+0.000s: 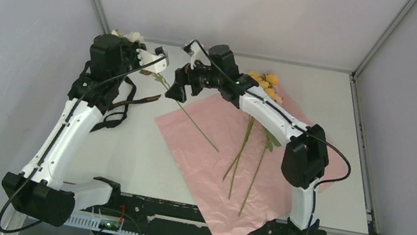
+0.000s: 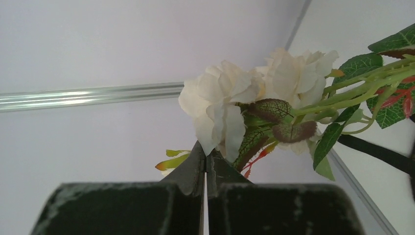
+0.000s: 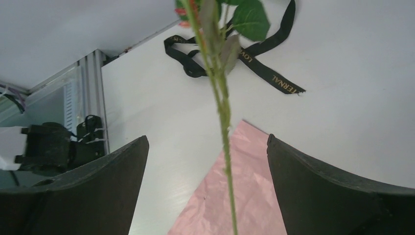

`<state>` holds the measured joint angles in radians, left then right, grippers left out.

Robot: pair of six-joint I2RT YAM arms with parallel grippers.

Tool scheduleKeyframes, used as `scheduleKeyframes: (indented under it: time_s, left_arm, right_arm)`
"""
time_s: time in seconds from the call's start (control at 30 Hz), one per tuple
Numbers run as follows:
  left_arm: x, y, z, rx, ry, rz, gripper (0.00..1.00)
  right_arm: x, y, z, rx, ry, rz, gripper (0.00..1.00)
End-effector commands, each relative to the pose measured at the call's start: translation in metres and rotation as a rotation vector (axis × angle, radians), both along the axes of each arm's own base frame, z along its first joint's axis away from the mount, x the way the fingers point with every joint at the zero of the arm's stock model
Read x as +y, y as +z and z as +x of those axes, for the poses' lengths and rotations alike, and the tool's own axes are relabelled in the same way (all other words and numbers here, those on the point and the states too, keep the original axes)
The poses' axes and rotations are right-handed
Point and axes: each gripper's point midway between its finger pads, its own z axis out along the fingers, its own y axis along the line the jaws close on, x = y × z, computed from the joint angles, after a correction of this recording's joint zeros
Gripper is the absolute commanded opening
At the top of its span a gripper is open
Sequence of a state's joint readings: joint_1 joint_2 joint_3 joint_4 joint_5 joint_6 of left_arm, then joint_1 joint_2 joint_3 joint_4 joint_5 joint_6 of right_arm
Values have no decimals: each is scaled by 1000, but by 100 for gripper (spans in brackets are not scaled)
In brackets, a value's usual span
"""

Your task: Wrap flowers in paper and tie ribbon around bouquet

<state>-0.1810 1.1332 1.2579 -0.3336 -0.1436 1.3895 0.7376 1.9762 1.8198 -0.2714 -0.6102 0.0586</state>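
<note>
My right pincer gapes open round the white spray; only my left pincer pinches it, so it could swing off the paper.

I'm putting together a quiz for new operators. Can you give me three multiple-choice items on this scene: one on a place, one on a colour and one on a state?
1. Where is the ribbon?
A) on the bare table, beside the paper
B) on top of the paper
C) hanging off the table edge

2. Which colour is the paper's upper face?
A) green
B) pink
C) black

3. How is the right gripper?
A) shut, empty
B) shut on the ribbon
C) open, with a stem between its jaws

Answers:
1 A: the ribbon lies on white table, off the sheet.
2 B: the sheet shows pink.
3 C: the jaws stand wide apart and the stem touches neither.
</note>
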Motion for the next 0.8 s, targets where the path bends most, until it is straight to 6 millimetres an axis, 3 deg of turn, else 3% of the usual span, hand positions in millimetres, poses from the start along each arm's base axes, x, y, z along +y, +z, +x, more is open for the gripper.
scheduleKeyframes:
  time_s: [0.0, 0.17, 0.23, 0.3, 0.37, 0.43, 0.53, 0.57, 0.6, 0.7, 0.77]
  left_arm:
    - [-7, 11, -9, 11, -16, -73, 0]
    - [-9, 5, -9, 36, -18, -97, 0]
    - [-9, 2, -8, 43, -16, -94, 0]
    - [-8, 2, -7, 44, -9, -97, 0]
    - [-7, 4, -5, 40, 8, -123, 0]
    - [-5, 10, -4, 37, 47, -179, 4]
    - [1, 12, -7, 83, 164, -329, 75]
    - [2, 14, -11, 98, 204, -400, 91]
    - [4, 15, -15, 113, 244, -468, 98]
    - [-4, 4, -33, 188, 311, -692, 100]
    - [-19, -16, -44, 258, 318, -858, 100]
  right_arm:
    - [21, -29, 19, 0, -42, 24, 100]
    - [32, -66, 24, 57, -49, 27, 96]
    - [34, -78, 21, 99, -34, 22, 77]
    - [34, -83, 16, 144, -21, 24, 49]
    - [33, -74, 14, 154, -31, 55, 6]
    - [33, -53, 10, 141, -42, 113, 0]
    - [29, -4, 7, 148, -71, 216, 0]
    - [25, 12, 9, 162, -95, 252, 0]
    - [20, 29, 10, 197, -127, 297, 0]
    - [-10, 60, 22, 257, -272, 388, 0]
    - [-41, 56, 27, 287, -414, 381, 0]
